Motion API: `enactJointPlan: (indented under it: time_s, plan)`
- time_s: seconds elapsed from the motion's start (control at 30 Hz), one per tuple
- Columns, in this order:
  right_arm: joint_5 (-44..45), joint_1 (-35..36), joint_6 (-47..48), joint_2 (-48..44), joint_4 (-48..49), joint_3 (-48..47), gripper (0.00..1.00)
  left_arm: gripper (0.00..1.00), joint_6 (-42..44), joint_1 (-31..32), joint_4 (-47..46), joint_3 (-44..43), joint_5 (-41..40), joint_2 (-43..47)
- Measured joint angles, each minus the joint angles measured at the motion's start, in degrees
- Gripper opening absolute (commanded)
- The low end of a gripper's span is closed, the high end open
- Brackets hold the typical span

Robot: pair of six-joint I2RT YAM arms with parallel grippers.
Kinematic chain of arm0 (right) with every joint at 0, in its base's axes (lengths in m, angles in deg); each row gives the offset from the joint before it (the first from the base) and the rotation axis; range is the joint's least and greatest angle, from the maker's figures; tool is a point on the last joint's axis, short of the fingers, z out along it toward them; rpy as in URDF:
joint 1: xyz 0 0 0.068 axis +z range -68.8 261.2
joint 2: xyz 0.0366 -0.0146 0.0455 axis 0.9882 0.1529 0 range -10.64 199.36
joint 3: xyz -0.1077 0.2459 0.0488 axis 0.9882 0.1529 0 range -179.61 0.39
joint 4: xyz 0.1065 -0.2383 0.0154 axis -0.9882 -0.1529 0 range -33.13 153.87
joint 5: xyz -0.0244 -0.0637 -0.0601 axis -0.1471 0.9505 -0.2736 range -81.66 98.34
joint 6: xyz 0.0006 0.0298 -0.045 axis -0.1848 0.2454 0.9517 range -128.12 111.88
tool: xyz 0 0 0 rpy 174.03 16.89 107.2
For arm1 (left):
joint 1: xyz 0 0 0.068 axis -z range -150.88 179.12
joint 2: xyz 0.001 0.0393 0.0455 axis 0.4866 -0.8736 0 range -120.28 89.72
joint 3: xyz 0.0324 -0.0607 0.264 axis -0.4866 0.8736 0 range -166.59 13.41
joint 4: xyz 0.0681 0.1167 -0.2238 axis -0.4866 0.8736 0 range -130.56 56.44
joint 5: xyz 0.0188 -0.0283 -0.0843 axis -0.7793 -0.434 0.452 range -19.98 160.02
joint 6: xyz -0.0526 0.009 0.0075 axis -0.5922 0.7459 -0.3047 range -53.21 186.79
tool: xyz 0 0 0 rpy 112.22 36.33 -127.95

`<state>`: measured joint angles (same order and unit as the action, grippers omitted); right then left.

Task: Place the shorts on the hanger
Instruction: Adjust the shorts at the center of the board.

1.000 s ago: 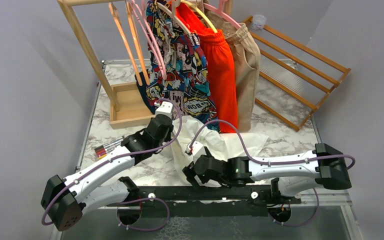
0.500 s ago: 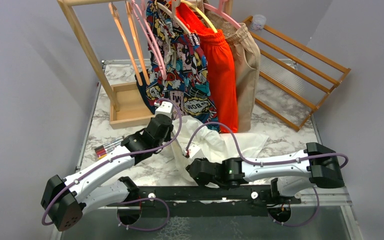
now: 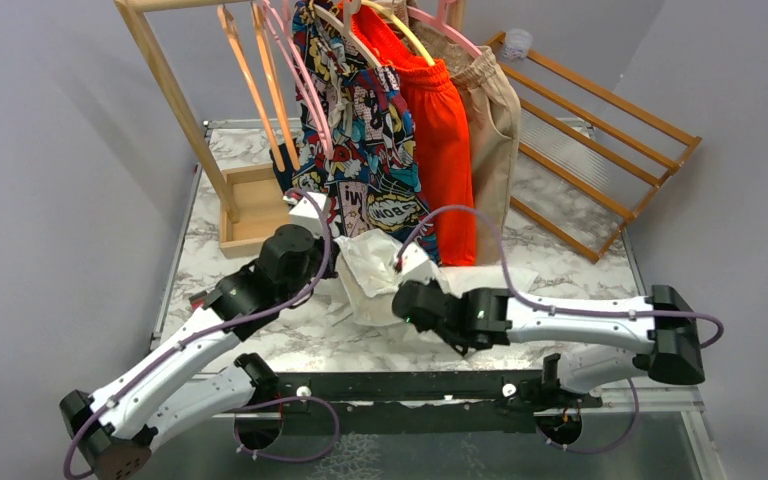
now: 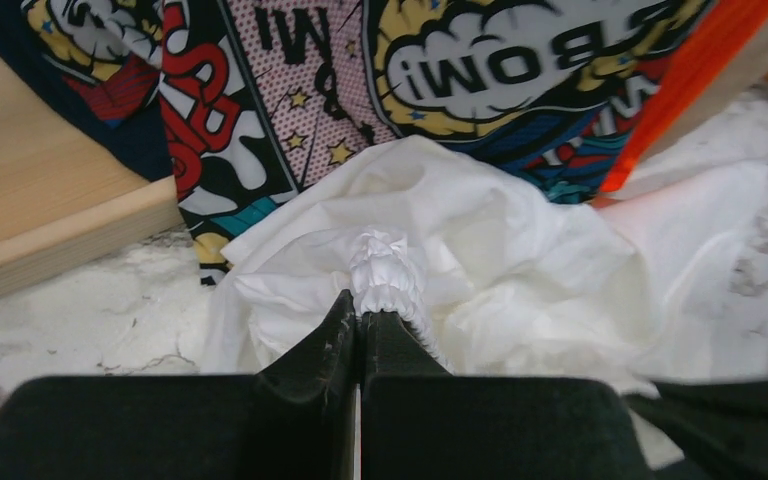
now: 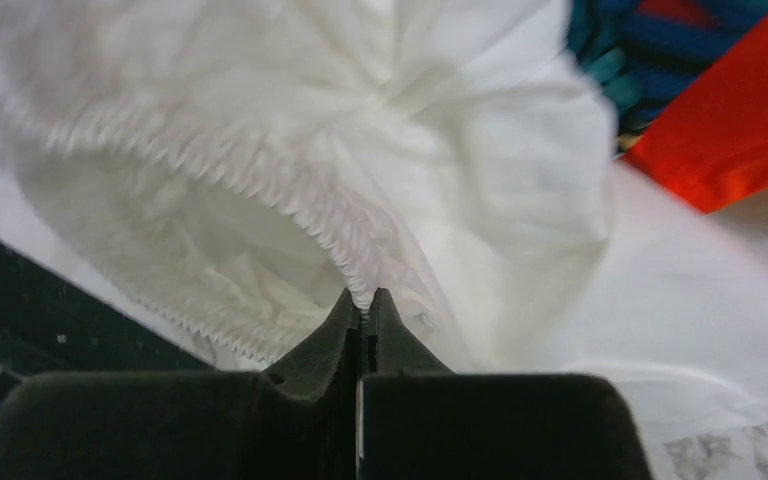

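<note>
While both arms meet at the white shorts, bunched on the marble table just in front of the hanging comic-print shorts, each grips the elastic waistband. The left gripper is clamped on a gathered knot of it, the right gripper pinched on its ruffled edge. The pink hanger hangs on the wooden rack, above and beyond; the left arm looks nearer.
</note>
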<state>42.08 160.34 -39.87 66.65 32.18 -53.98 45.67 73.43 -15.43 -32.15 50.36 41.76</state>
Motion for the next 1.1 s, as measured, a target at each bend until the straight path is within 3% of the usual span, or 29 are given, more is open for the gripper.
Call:
enactJointPlan:
  time_s: [0.13, 0.23, 0.47, 0.53, 0.73, 0.9, 1.1]
  plan:
    - [1.36, -6.16, 8.04, -6.25, 1.97, -4.13, 0.01, 0.0, -0.15, -0.07, 1.36, -3.3, 5.9, 5.49]
    - [0.07, -6.82, 17.75, -11.69, 5.49, -10.8, 0.01, 0.0, 1.01, -0.07, 1.62, -9.73, 10.19, 7.91]
    - [-8.28, -6.71, 33.46, -10.19, 8.24, -47.67, 0.01, 0.0, 6.71, -0.07, -5.55, -37.53, 19.65, 5.55]
    - [-12.72, -6.71, 35.19, -10.47, 9.44, -53.79, 0.01, 0.0, 7.98, -0.07, -9.49, -42.47, 22.88, 5.51]
    - [-21.33, -6.36, 37.24, -17.86, 12.24, -48.57, 0.01, 0.0, 10.29, -0.07, -16.13, -39.91, 28.2, 10.45]
    - [-17.97, -6.36, 38.71, -18.93, 11.74, -42.75, 0.01, 0.0, 11.78, -0.07, -14.62, -37.05, 26.56, 11.1]
    - [-10.73, -6.38, 41.35, -15.02, 10.47, -42.6, 0.01, 0.0, 12.48, -0.07, -14.25, -38.05, 24.0, 9.27]
